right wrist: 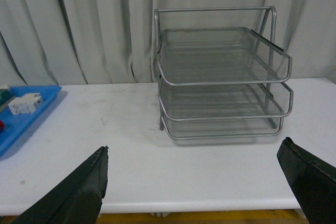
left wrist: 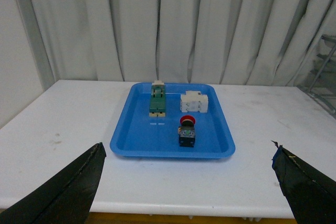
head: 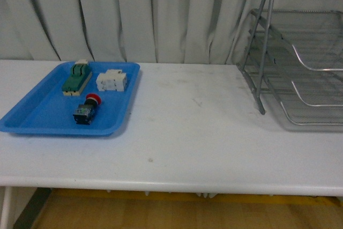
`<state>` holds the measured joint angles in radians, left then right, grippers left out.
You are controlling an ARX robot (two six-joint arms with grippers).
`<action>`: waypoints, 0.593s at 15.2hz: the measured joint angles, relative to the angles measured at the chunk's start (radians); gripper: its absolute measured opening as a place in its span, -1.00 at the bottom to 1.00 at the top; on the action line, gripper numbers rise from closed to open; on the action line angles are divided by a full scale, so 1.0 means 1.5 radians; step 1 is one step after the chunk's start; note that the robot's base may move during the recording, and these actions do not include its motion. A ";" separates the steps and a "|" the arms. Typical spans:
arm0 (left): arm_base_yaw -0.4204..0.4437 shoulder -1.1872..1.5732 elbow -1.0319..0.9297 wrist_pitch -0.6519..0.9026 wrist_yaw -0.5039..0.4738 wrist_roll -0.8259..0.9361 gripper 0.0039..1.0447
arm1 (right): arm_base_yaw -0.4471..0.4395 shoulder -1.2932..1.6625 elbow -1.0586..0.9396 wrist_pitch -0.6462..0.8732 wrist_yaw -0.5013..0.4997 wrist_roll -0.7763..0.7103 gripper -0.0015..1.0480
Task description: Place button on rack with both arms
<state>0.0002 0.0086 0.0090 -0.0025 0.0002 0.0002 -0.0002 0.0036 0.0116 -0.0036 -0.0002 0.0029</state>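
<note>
The button [head: 87, 110], red cap on a dark body, lies in the blue tray [head: 37, 115] at the table's left; the left wrist view shows the button [left wrist: 187, 131] near the tray's front rim. The silver wire rack [head: 300, 57] stands at the table's right, and the rack [right wrist: 223, 74] faces the right wrist camera with its three tiers empty. My left gripper [left wrist: 189, 179] is open, well back from the tray at the table's near edge. My right gripper [right wrist: 194, 182] is open too, short of the rack. Neither arm shows in the front view.
In the blue tray [left wrist: 136, 140] also lie a green-and-cream block [head: 76, 78] and a white blocky part [head: 111, 81]. A grey curtain [head: 161, 14] hangs behind the white table [head: 198, 132]. The table's front edge [head: 171, 189] runs close below both grippers.
</note>
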 joint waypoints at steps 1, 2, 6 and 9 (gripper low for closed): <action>0.000 0.000 0.000 0.000 0.000 0.000 0.88 | 0.000 0.000 0.000 0.000 0.000 0.000 0.87; 0.000 0.000 0.000 0.000 0.000 0.000 0.88 | 0.000 0.000 0.000 0.000 0.000 0.000 0.87; 0.000 0.000 0.000 0.000 0.000 0.000 0.88 | 0.000 0.000 0.000 0.000 0.000 0.000 0.87; 0.000 0.000 0.000 0.000 0.000 0.000 0.88 | 0.000 0.000 0.000 0.000 0.000 0.000 0.87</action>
<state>0.0002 0.0086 0.0090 -0.0025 -0.0002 0.0002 -0.0002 0.0036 0.0116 -0.0036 -0.0002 0.0029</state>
